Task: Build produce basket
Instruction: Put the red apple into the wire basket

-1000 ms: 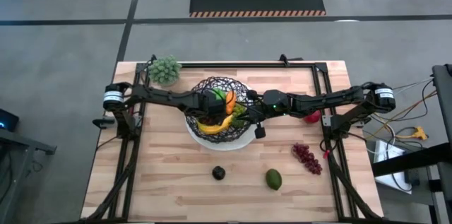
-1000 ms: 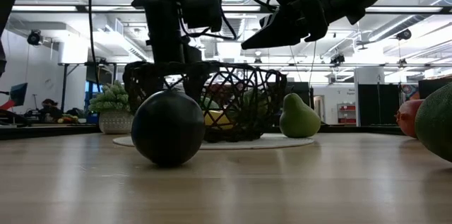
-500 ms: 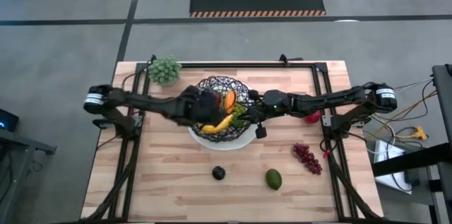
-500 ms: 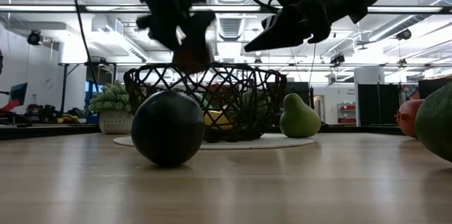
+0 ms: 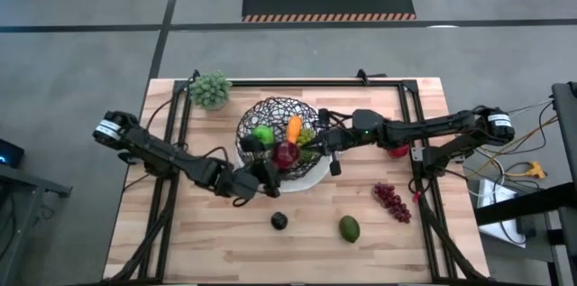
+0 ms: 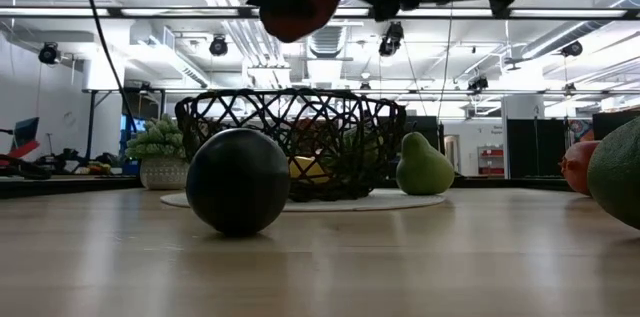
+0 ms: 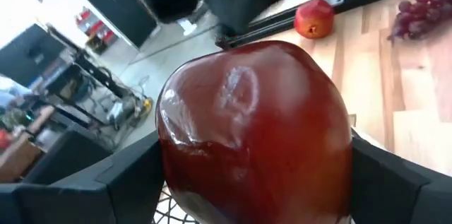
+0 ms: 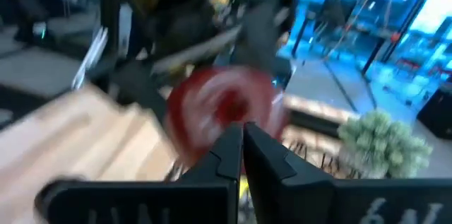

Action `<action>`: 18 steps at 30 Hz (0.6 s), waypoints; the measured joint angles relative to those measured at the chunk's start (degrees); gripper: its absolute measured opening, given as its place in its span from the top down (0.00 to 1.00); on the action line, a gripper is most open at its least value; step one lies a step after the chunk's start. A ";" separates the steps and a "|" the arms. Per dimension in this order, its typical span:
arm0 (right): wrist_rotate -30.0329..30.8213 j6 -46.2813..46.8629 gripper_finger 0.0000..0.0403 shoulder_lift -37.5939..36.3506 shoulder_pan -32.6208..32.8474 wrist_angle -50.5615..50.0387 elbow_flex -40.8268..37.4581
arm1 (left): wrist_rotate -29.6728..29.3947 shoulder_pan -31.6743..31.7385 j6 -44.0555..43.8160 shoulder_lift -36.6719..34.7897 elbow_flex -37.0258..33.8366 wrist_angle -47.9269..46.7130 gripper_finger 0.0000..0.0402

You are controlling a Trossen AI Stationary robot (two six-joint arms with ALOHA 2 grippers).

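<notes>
Your left gripper [image 5: 281, 158] has the red apple [image 7: 254, 128] pinched between its two dark fingers [image 7: 78, 192] — the fruit fills the gap, one finger on each side. From above, that apple hangs over the near rim of the basket [image 5: 261, 116], with the green apple [image 5: 262, 134] and carrot [image 5: 294, 128] inside. Your right gripper [image 5: 317, 139] sits at the basket's right edge, fingers [image 8: 272, 160] pressed together, holding nothing. The plum [image 5: 279, 221], avocado [image 5: 349, 228] and grapes [image 5: 392, 201] lie on the table [image 5: 207, 241].
</notes>
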 joint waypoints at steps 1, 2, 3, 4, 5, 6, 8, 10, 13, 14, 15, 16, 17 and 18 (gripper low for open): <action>0.13 1.74 0.98 -0.10 0.00 1.61 0.00 | -0.51 -0.41 0.81 0.06 -0.76 1.21 0.18; 0.44 4.57 0.98 -0.18 0.00 3.31 0.12 | -1.12 -0.70 1.18 0.14 -1.57 2.59 0.18; 1.13 7.10 0.98 -0.20 0.00 4.29 0.52 | -1.38 -0.83 1.49 0.15 -2.44 4.00 0.18; 1.79 9.25 0.97 -0.22 -0.01 4.54 0.98 | -1.59 -0.82 2.13 0.15 -3.34 5.52 0.18; 2.32 11.30 0.96 -0.22 -0.02 4.48 1.35 | -1.98 -0.79 2.60 0.15 -4.13 7.09 0.18; 2.45 12.63 0.94 -0.22 -0.02 3.80 1.80 | -2.60 -0.76 3.02 0.15 -4.70 8.20 0.18; 2.51 14.01 0.87 -0.20 -0.02 1.19 3.02 | -3.08 -0.71 4.20 0.15 -5.58 10.32 0.18; 2.49 14.48 0.79 -0.20 0.00 -2.04 4.51 | -3.26 -0.71 5.05 0.15 -6.20 11.72 0.18; 2.48 13.39 0.62 0.08 0.13 -6.39 6.70 | -4.72 -0.76 5.92 0.17 -6.41 13.16 0.18; 2.30 12.89 0.57 0.23 0.13 -6.94 7.10 | -5.10 -0.69 6.13 0.17 -6.32 13.29 0.18; 1.92 12.62 0.51 0.30 0.17 -7.57 7.31 | -5.60 -0.67 6.66 0.17 -6.27 13.75 0.18; 1.78 12.23 0.46 0.31 0.24 -7.76 7.34 | -6.12 -0.67 7.04 0.17 -6.26 14.22 0.18; 1.70 11.88 0.41 0.33 0.32 -7.69 7.37 | -7.07 -0.67 7.41 0.17 -6.27 14.79 0.18; 1.66 11.68 0.36 0.33 0.37 -7.69 7.39 | -7.80 -0.67 7.80 0.17 -6.28 15.41 0.18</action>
